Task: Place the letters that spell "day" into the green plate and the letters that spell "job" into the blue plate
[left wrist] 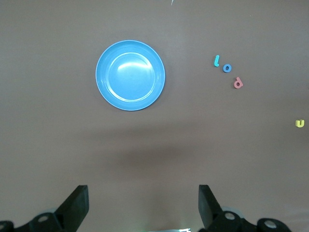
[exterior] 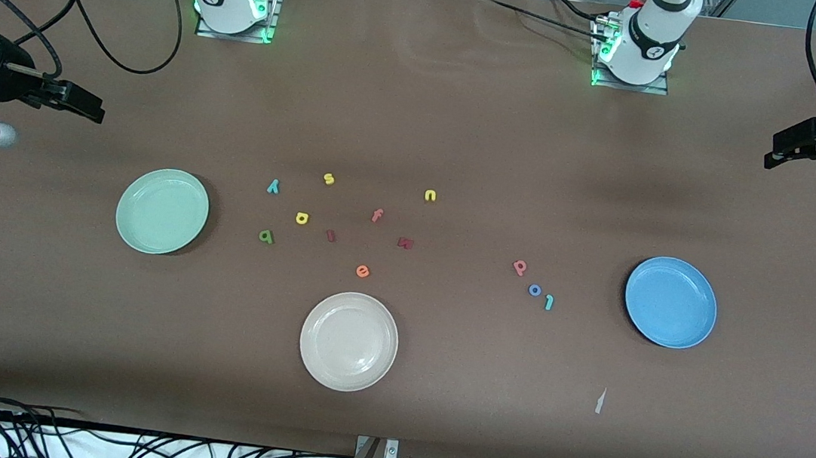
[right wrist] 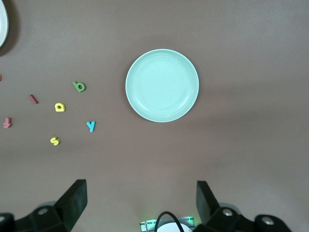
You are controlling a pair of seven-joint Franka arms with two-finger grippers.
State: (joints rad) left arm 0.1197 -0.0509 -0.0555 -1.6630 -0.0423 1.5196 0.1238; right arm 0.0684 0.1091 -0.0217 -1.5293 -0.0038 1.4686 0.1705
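The green plate lies bare toward the right arm's end. Beside it lie the teal "y", the yellow "a" and the dark green "b". The blue plate, also bare, is toward the left arm's end. The salmon "d", blue "o" and teal "l" lie in a row beside it. My right gripper hangs open high over its table end. My left gripper does the same at the other end.
A cream-white plate sits nearest the front camera. Other letters lie mid-table: a yellow "s", a yellow "n", a pink "f", a dark red "i", a red "m" and an orange "e". A paper scrap lies near the front edge.
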